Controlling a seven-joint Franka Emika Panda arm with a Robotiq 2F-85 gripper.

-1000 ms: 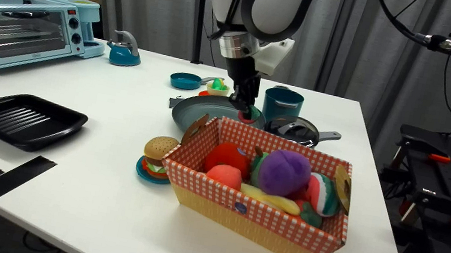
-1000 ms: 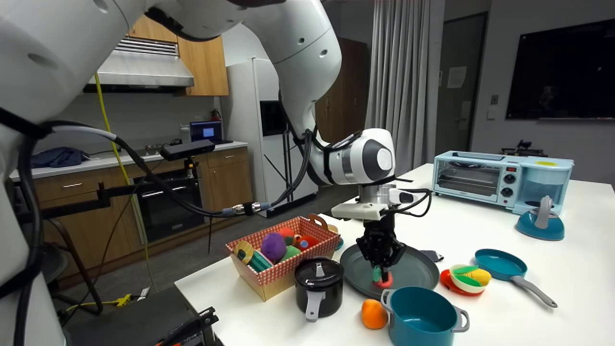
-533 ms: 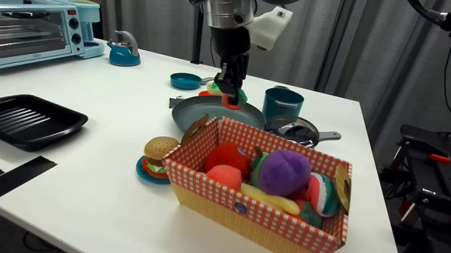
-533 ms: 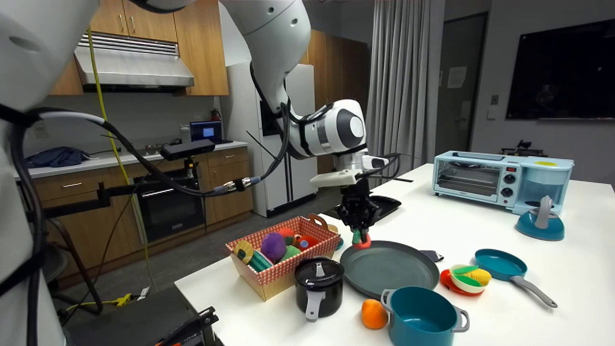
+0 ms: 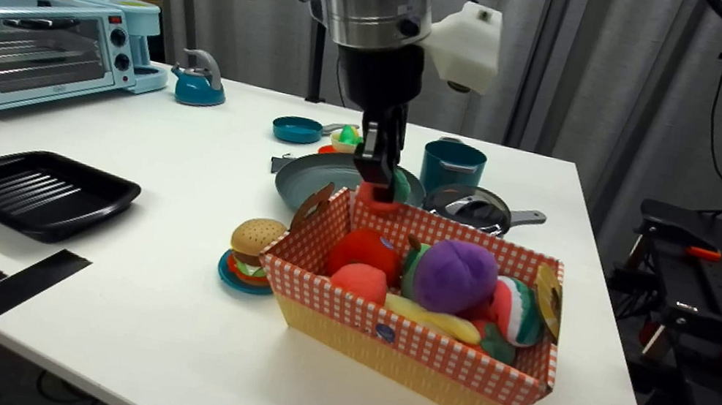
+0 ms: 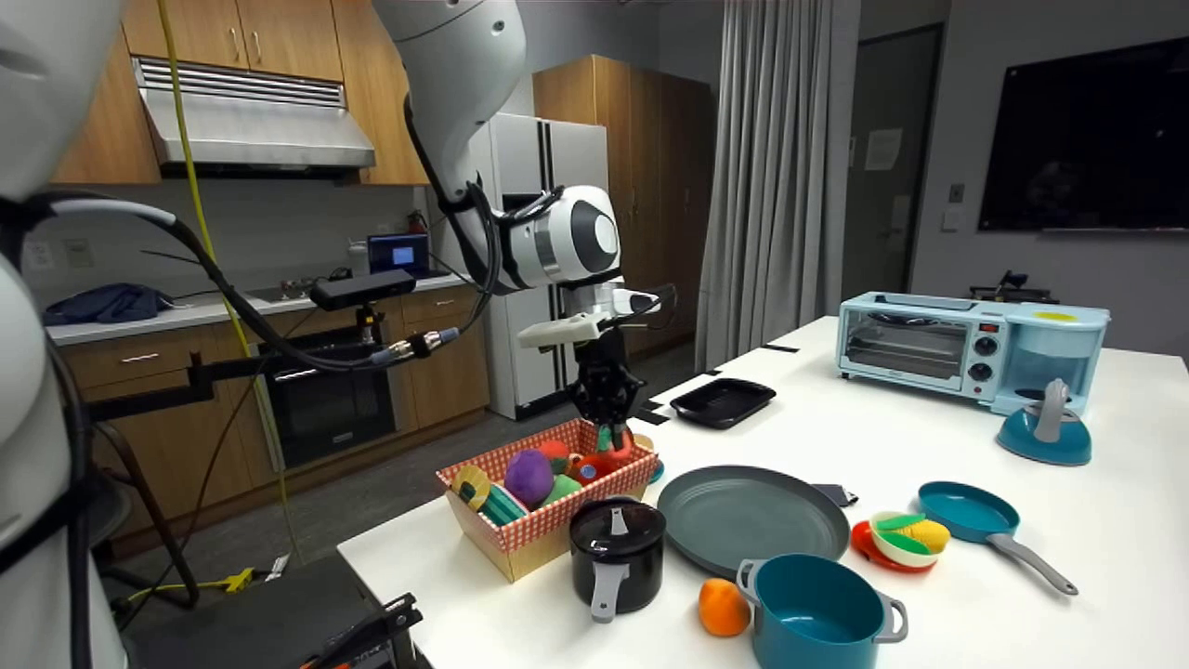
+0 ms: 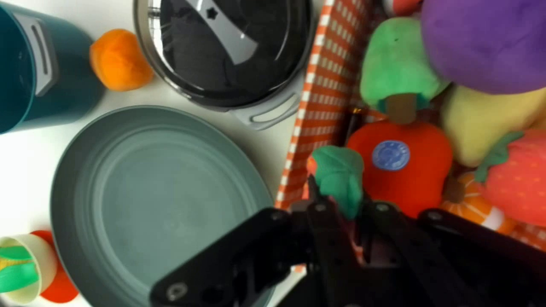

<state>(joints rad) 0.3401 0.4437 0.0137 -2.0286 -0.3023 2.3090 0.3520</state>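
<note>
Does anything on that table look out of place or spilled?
Perhaps the orange toy: it lies loose between the teal pot and the black lidded pot, while similar toys sit in the checkered basket. No spill shows.

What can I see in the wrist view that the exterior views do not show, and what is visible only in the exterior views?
Only the wrist view shows the star mark on the black lid and the white lines on an orange toy in the basket.

Only the exterior views show the toaster oven, the kettle and the black tray.

All share the basket, the black lid, the gray plate, the teal pot and the gripper closed on a red-and-green toy.
</note>
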